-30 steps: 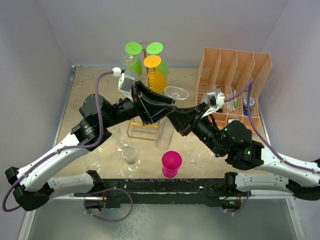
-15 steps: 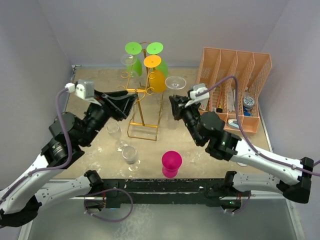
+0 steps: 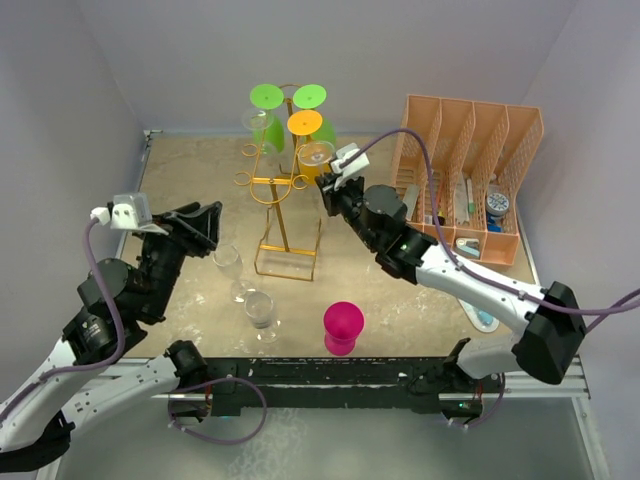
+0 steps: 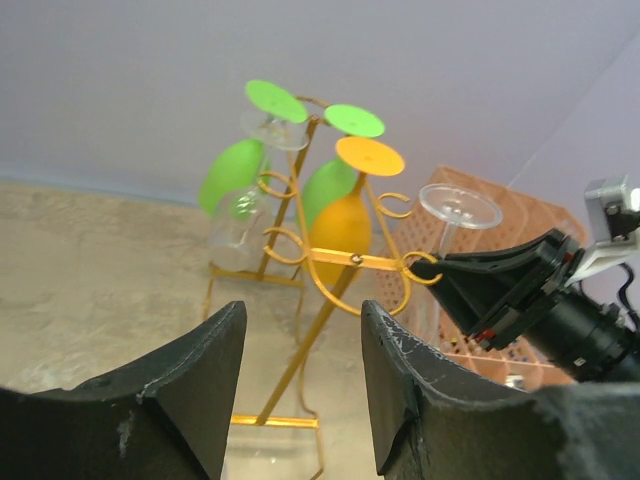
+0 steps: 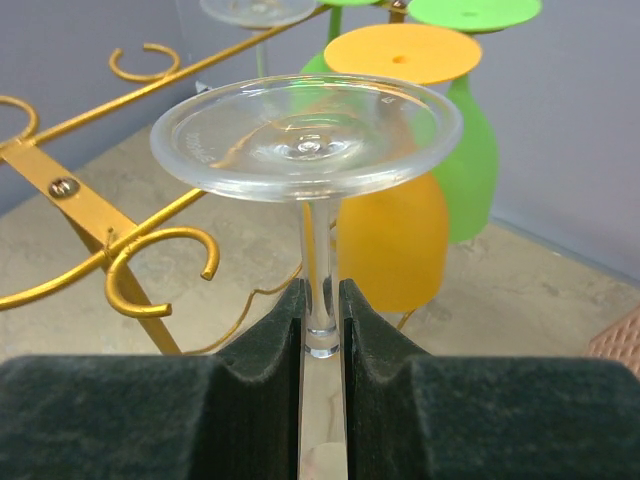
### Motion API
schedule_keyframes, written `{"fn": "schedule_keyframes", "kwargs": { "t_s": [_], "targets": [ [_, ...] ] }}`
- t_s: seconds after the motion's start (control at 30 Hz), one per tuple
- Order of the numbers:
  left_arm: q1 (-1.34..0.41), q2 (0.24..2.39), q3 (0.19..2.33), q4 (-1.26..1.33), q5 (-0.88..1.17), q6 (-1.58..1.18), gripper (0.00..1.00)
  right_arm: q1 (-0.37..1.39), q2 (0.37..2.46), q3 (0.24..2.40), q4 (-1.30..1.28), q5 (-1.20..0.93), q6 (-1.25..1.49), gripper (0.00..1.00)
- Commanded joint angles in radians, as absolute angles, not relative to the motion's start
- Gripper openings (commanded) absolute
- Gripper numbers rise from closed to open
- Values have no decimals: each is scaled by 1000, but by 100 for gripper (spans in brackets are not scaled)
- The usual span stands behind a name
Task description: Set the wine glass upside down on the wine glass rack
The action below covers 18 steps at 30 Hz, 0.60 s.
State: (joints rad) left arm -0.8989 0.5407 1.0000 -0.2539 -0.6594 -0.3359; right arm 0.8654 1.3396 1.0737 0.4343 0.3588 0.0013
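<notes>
The clear wine glass [image 5: 305, 135] is held upside down, foot up, with my right gripper [image 5: 321, 300] shut on its stem. In the top view the wine glass [image 3: 316, 152] is beside the right-hand hooks of the gold wine glass rack [image 3: 285, 215], close to a curled hook [image 5: 150, 260]; its bowl is hidden under the gripper [image 3: 332, 192]. My left gripper [image 3: 205, 222] is open and holds nothing, left of the rack and apart from it. From the left wrist, the rack [image 4: 330, 290] shows between the open fingers, the glass [image 4: 460, 207] to its right.
Two green glasses [image 3: 267, 97], an orange one [image 3: 305, 122] and a clear one [image 3: 255, 120] hang on the rack. Two clear glasses [image 3: 228, 262] [image 3: 260, 310] and a magenta one [image 3: 343, 325] stand on the table in front. A peach organizer [image 3: 465, 170] stands at the right.
My left gripper opened a little wider and drew back to the left. My right arm carried the glass back and left, up to the rack's right side.
</notes>
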Motion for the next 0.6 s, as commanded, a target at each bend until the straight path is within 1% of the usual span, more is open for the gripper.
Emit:
{"fn": "schedule_keyframes", "kwargs": {
  "t_s": [0.0,0.07,0.37,0.57],
  "targets": [
    [-900,516,963,-258,-758,-285,47,797,1340,1125,572,197,-84,0],
    [-900,506,954,-263,-776,-290,47,780,1350,1121,584,154,-103,0],
    [-900,462,939,-278,-781,-302,47,746,1407,1121,657,80,-145,0],
    [-900,473,936,-276,-796,-300,47,721,1457,1144,701,39,-172,0]
  ]
}}
